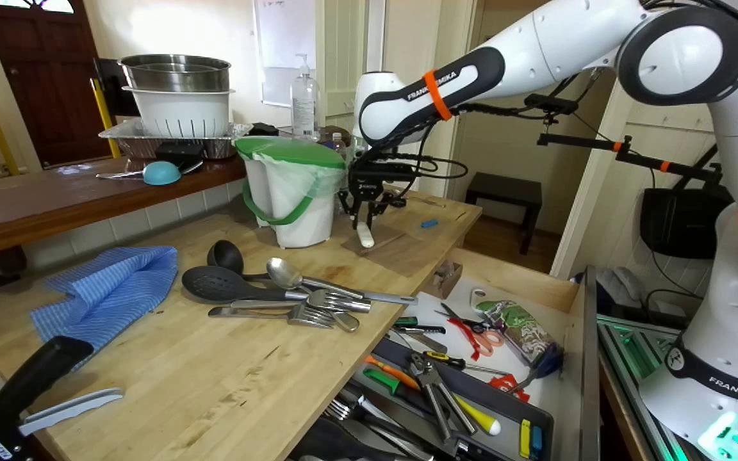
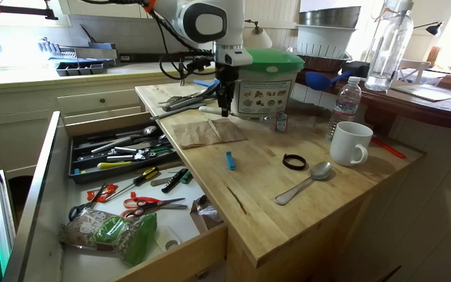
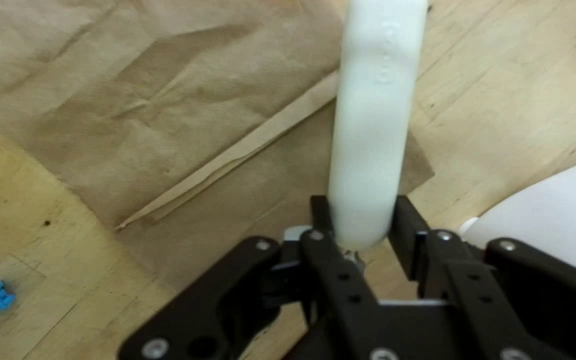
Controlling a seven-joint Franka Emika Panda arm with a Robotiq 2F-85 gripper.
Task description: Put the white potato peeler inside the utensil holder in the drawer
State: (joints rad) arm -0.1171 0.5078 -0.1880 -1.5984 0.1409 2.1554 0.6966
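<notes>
Honestly, I'd guess the step now is the carry: getting the white potato peeler (image 3: 375, 115) over to the utensil holder (image 2: 88, 176) in the drawer (image 2: 47, 203). Peeler's just beside the green-lidded bucket (image 1: 292, 192), on the drawer side of it; the holder is well apart from the bucket, past the edge of the counter (image 1: 215, 378). I'd go up before going sideways, so it clears that edge and the pile of ladles and forks (image 1: 324, 301) near the bucket. Then rotate till the peeler lines up with a compartment, get low, and only then let go. The holder's pretty full, so a drop from high up could easily bounce out.

As for the claw (image 3: 360, 220): it's narrow, squeezed down to the width of the peeler's handle and gripping it from both sides, close to one end. Most of the handle sticks out past the grip, so if that free end knocks something I reckon it'll pivot. Can't make out the blade properly. There's brown paper (image 3: 208, 100) below the peeler in the wrist view, near the bucket; looks like the peeler's off the paper, but I wouldn't swear to it.
</notes>
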